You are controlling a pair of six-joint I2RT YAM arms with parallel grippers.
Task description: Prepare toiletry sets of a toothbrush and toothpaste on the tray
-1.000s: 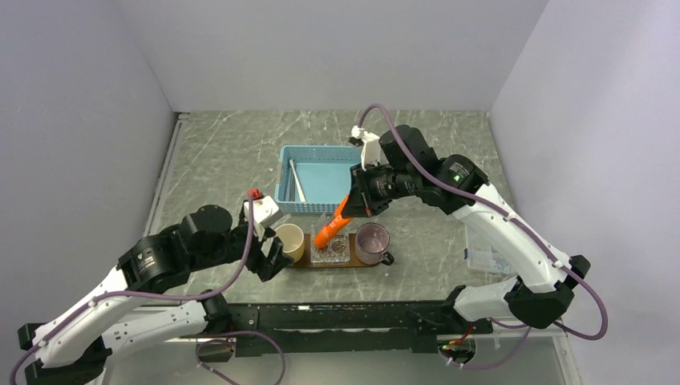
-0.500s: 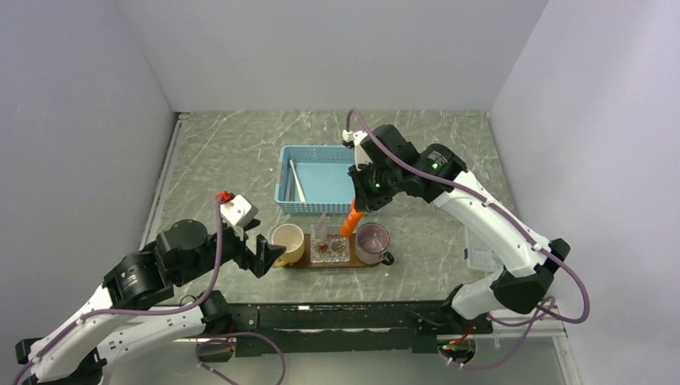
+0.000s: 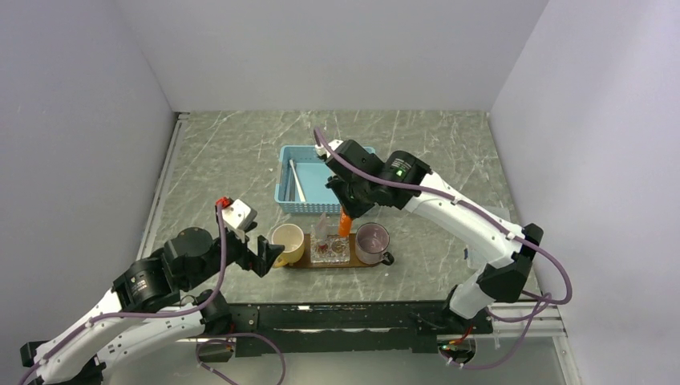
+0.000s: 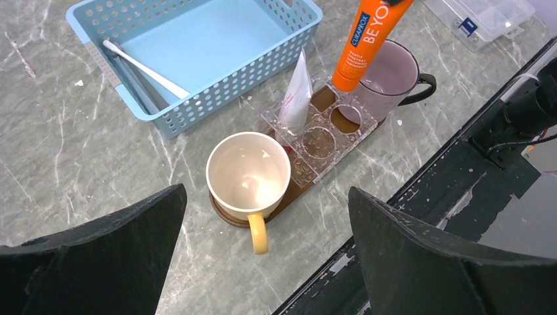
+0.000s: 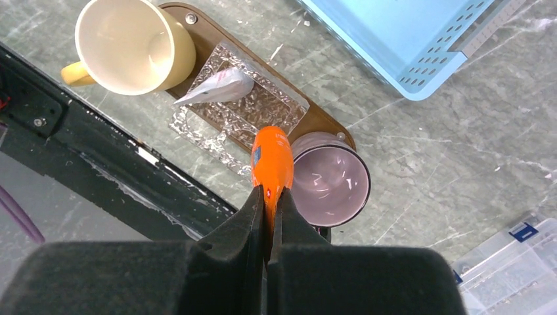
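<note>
Right gripper point(image 5: 266, 197): clamped on the toothpaste point(image 5: 272, 161); tube upright above the clear holder point(image 4: 315, 141) on the tray point(image 5: 322, 121)
Left gripper point(image 3: 268, 255): wide; empty
My plan: centre over a free hole; lower straight; release late

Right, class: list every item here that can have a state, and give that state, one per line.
left gripper: open, empty.
right gripper: shut on the orange toothpaste.
orange toothpaste: held upright over the clear holder.
white tube: standing in the clear holder, leaning.
yellow mug: upright, empty.
mauve mug: upright, empty.
toothbrush: lying in the blue basket.
tray: carries mugs and holder.
</note>
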